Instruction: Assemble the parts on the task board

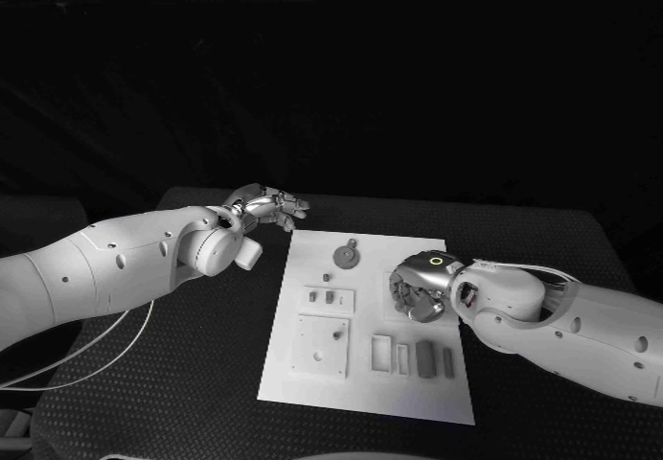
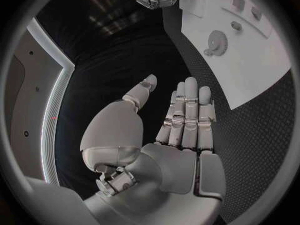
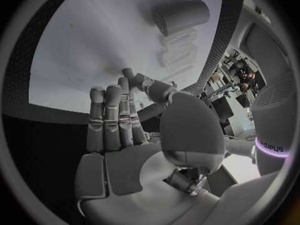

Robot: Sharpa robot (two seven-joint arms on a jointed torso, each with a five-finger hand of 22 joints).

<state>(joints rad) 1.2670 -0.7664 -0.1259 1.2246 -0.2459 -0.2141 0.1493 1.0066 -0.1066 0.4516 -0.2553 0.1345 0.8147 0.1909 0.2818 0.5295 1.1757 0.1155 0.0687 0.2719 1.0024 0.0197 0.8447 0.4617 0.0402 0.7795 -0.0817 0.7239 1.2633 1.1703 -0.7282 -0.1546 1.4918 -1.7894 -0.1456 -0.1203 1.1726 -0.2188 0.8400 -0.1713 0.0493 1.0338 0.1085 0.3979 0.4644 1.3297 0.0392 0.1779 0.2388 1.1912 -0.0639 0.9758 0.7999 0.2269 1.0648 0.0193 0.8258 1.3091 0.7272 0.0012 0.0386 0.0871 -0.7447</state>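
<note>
Item: task board (image 1: pixel 415 251) mid-counter, parts unassembled; we judge the first pick is not yet in hand.
We log the right hand (image 1: pixel 419 288) over the board's right edge, fingers (image 3: pixel 112 116) curled, holding nothing; left hand (image 1: pixel 268 206) off-board, open. Round part (image 1: pixel 347 255) lies loose; next needs a descent and pinch.

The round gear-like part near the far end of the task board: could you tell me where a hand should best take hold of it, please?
Probably by the rim of the round gear-like part, from straight above. It lies flat on the task board, so only its edge offers grip. The left hand, open and beside that end, seems nearer.
</note>
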